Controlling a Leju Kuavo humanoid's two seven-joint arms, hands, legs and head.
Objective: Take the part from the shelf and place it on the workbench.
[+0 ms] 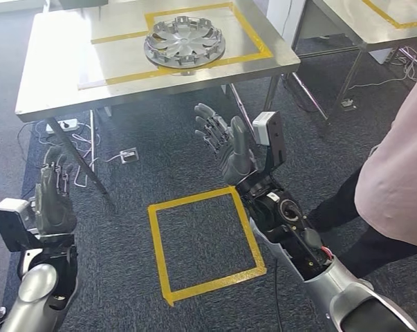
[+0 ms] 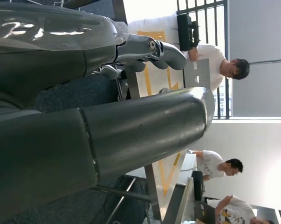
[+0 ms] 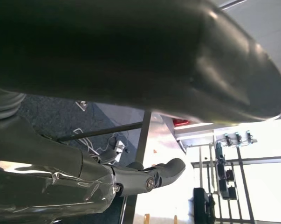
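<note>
- Stainless steel makes up the long bench (image 1: 54,62) ahead of the robot, its top marked with a yellow tape rectangle.
- Dark grey carpet (image 1: 143,159) covers the floor, with a yellow tape square (image 1: 206,242) stuck on it between the arms.
- A person in a pink top (image 1: 399,180) stands just beside the right arm.
- The round silver wheel cover with radiating spokes (image 1: 184,42) lies flat on the bench, mostly inside the tape rectangle; this appears to be the part, so placing looks done.
- The right hand (image 1: 224,142) is raised below the bench edge, fingers spread and holding nothing.
- The left hand (image 1: 54,190) is also raised in front, fingers apart and empty.
- Judged from this, the step in hand is the withdrawal after release; the next move calls only for turning or moving away from the bench with the arms still raised.
- No brand, label or writing can be read.
</note>
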